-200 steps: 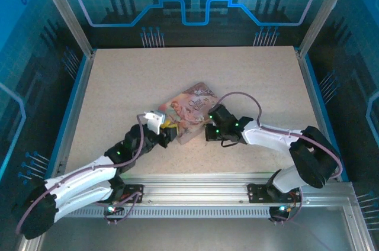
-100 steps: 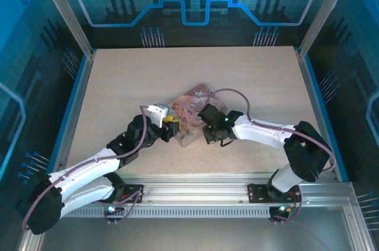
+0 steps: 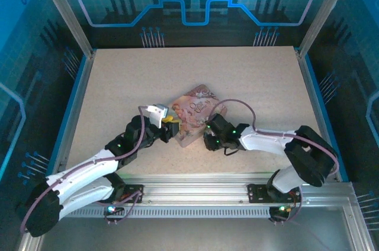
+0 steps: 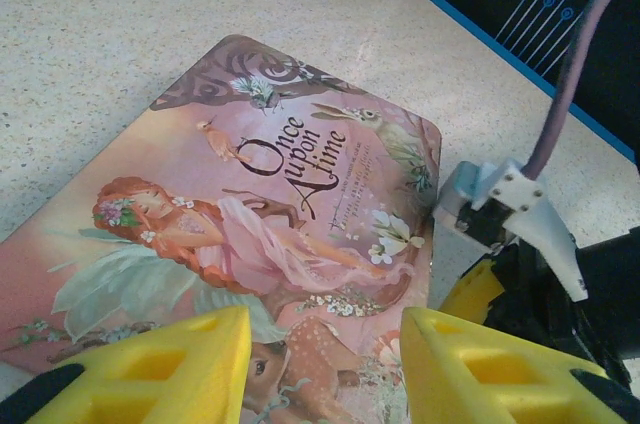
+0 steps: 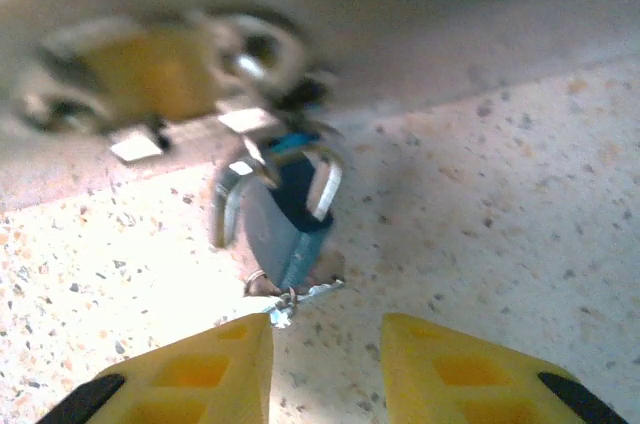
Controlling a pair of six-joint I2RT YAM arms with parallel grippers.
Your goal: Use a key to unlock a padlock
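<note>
From overhead: 2 white-and-black robot arms reaching up from the bottom edge toward a flat pink illustrated tin box (image 3: 192, 108) at frame centre, on a beige speckled table (image 3: 118, 79). At the tin's left edge, the left gripper (image 3: 170, 125); at its lower right edge, the right gripper (image 3: 206, 140). Lock and key too small to make out here.

From the right wrist, close enough to settle that: a tiny bluish-silver metal padlock (image 5: 278, 219) at frame centre, lying on the table, shackle pointing up toward the tin's blurred side wall (image 5: 450, 14). Touching the padlock's lower end, a tiny thin metal key (image 5: 303, 292); inserted or not, cannot tell. At upper left, just beside the shackle, a blurred brass-coloured latch (image 5: 150, 74). Along the bottom edge, the right gripper (image 5: 325, 369) spread open, nothing between its yellow fingers (image 5: 190, 379), key just ahead of the gap.

From the left wrist: the tin's lid (image 4: 270, 204) with a fairy, a deer and "Once Upon A Time". Near the bottom edge, the left gripper (image 4: 325, 369) parted over the lid's near end, gripping nothing. At the right, the right gripper's body under a purple cable (image 4: 575, 74), blocking the table past the tin's edge.
</note>
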